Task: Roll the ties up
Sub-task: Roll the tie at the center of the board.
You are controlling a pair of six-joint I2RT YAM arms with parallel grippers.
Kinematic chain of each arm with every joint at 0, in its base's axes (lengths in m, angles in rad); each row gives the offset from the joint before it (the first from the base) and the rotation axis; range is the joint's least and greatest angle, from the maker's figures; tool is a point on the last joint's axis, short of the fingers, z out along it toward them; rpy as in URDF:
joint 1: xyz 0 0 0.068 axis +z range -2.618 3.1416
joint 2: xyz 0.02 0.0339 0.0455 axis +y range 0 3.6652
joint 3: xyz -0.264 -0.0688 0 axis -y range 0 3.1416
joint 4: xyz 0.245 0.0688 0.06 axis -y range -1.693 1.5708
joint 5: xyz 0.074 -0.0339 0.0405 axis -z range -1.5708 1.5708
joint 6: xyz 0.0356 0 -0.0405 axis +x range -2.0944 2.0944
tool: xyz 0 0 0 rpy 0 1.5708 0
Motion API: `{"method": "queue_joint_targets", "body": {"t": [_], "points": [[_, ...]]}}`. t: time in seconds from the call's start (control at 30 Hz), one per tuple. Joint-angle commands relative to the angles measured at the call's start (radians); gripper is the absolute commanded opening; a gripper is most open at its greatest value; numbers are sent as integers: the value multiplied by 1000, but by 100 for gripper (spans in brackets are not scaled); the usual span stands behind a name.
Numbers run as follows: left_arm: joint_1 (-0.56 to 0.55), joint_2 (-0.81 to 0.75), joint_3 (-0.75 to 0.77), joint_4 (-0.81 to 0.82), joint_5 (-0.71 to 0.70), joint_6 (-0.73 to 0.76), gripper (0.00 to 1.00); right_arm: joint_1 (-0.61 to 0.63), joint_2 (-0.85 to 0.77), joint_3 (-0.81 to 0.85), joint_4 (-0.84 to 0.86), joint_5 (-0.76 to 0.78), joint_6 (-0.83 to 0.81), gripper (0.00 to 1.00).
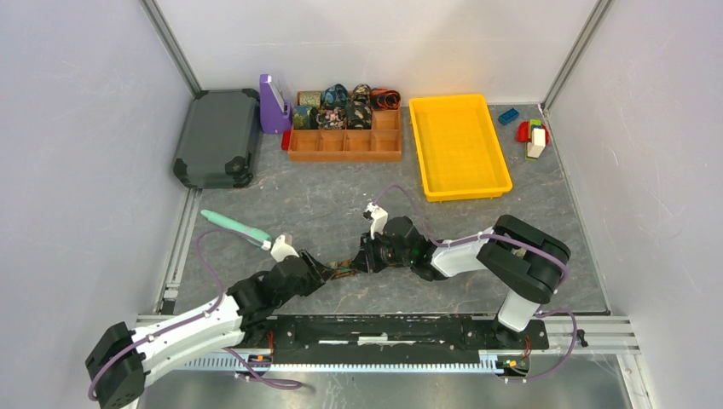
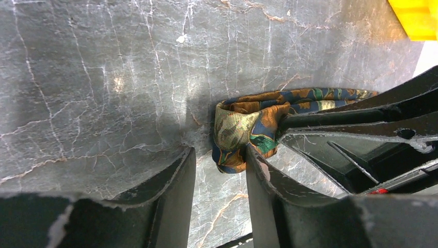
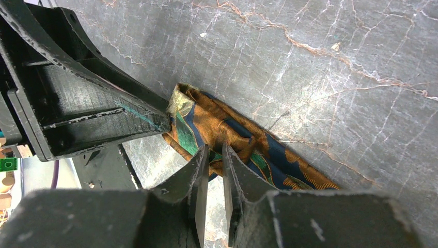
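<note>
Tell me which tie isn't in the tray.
The orange-and-blue tie on the table, pinched by the right gripper, left gripper open beside it. The other ties sit coiled in the brown tray at the back.

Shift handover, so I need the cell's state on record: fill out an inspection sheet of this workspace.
Surface: grey marbled table, no spills seen.
Job's things: one patterned tie, partly coiled, at centre between the grippers; rolled ties at the back of the brown organiser.
Clutter: teal stick, yellow tray, toy blocks, grey case, purple holder.
Grippers: left gripper open, at the coil; right gripper shut on the patterned tie.
Cables: purple cables loop along both arms.
Surroundings: white walls with metal framing.
</note>
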Motion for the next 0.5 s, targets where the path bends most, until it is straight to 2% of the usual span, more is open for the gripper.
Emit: {"method": "queue_joint_targets", "body": {"t": [0.0,0.47], "points": [[11,16,-14,75,20,-62,46,4,21,-30,-69,-1,-11,22],[23,125,-36,195,37,-61,41,4,24,-38,-49,-4,-4,21]]}}
